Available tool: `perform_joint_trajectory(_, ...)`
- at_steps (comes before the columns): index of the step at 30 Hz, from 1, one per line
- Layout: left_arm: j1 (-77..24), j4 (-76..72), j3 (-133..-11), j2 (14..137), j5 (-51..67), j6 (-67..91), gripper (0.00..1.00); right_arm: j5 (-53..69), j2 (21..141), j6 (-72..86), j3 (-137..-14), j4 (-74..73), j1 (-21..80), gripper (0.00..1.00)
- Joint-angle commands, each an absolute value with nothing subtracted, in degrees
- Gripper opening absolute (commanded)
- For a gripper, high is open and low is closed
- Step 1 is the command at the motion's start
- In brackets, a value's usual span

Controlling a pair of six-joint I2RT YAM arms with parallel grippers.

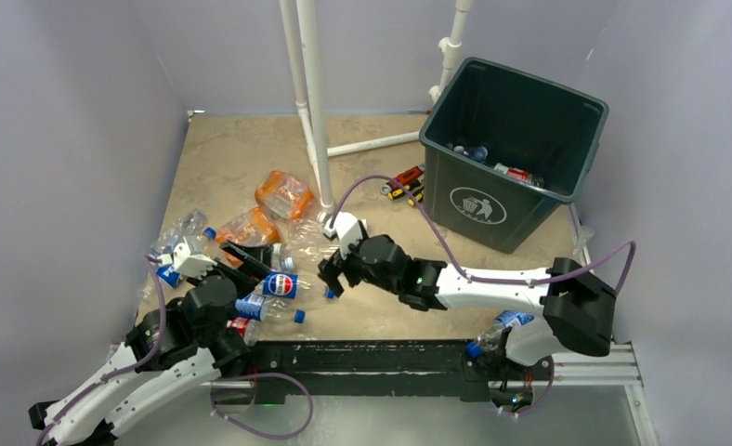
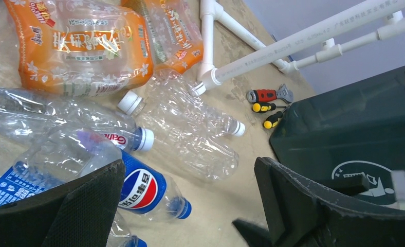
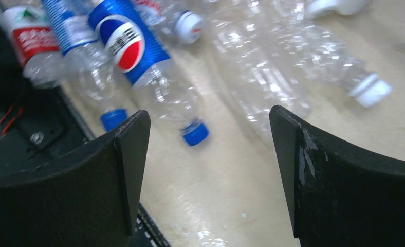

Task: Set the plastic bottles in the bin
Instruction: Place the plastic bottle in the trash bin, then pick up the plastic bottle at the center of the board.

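Plastic bottles (image 1: 251,228) lie heaped at the lower left of the tabletop (image 1: 232,149), with a few already in the bin (image 1: 478,206) at the upper right. My right gripper (image 3: 208,116) hangs low at the right side of the heap, jaws wide and empty. The left gripper (image 2: 189,172) is wide and empty too, over the same pile. What matters is the Pepsi bottle (image 3: 131,46): in the right wrist view it runs from upper left down toward the gap, its blue cap (image 3: 195,133) just ahead of the jaws — long axis nearly end-on, not across them. I judge the right arm better placed, though it would need to reach past the cap to the body.
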State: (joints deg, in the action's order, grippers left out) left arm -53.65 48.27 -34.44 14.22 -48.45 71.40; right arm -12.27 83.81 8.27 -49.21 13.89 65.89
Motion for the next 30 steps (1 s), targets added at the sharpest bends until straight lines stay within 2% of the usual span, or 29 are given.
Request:
perform_joint_trajectory(1,-53.66,51.24,-36.46,12.79,-50.17,73.19,0.97,-6.27,85.26,7.17,-45.85,20.53,69.45,0.85)
perform_joint_trajectory(11,-53.61,53.36,-37.93,11.1,-50.11,73.31,0.97,-10.42,94.0,4.66,-44.53,31.68,71.47,0.7)
perform_joint_trajectory(25,-53.61,54.67,-39.04,9.68,-50.53,73.15,0.97,-11.43,105.46,1.28,-50.26,31.3,71.63,0.71)
perform_joint_trajectory(30,-53.67,55.64,-41.18,11.25,-51.76,72.49,0.97,-13.29,107.9,1.45,-49.75,32.81,71.63,0.65)
